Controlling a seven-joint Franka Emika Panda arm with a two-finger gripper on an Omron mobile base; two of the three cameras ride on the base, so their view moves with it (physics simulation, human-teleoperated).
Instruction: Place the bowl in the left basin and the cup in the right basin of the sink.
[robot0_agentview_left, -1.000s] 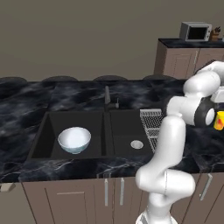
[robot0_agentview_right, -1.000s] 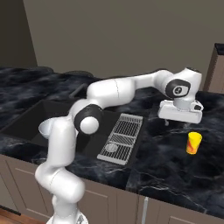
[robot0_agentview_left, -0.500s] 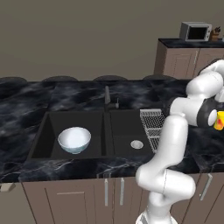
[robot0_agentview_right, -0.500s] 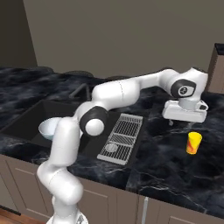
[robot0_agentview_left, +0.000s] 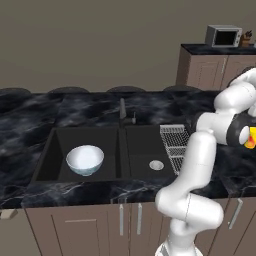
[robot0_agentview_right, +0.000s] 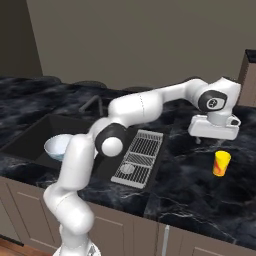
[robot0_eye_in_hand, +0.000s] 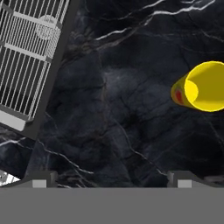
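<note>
The white bowl (robot0_agentview_left: 85, 159) sits upright in the left basin (robot0_agentview_left: 60, 150) of the black sink (robot0_agentview_left: 120, 131). Beside it, the right basin (robot0_agentview_left: 145, 150) has a silver drain (robot0_agentview_left: 156, 165) and a wire rack over it. On the stone counter right of the sink stands the small yellow cup (robot0_agentview_right: 221, 163), also showing as the cup (robot0_eye_in_hand: 205, 87) at the hand view's right side. My gripper (robot0_agentview_right: 212, 138) hovers over the counter just behind and left of the cup. It is open, with its fingertips (robot0_eye_in_hand: 41, 179) wide apart and nothing between them. The cup (robot0_agentview_left: 248, 139) peeks out past my elbow.
A wire grid rack (robot0_agentview_right: 137, 157) lies over the right part of the sink, and shows as the rack (robot0_eye_in_hand: 30, 57) at the hand view's left. The dark faucet (robot0_agentview_left: 122, 111) rises behind the divider. A cabinet with a microwave (robot0_agentview_left: 223, 36) stands far right.
The hand has drifted a little to the right along the counter, closer to the cup. Bowl and cup have not moved.
</note>
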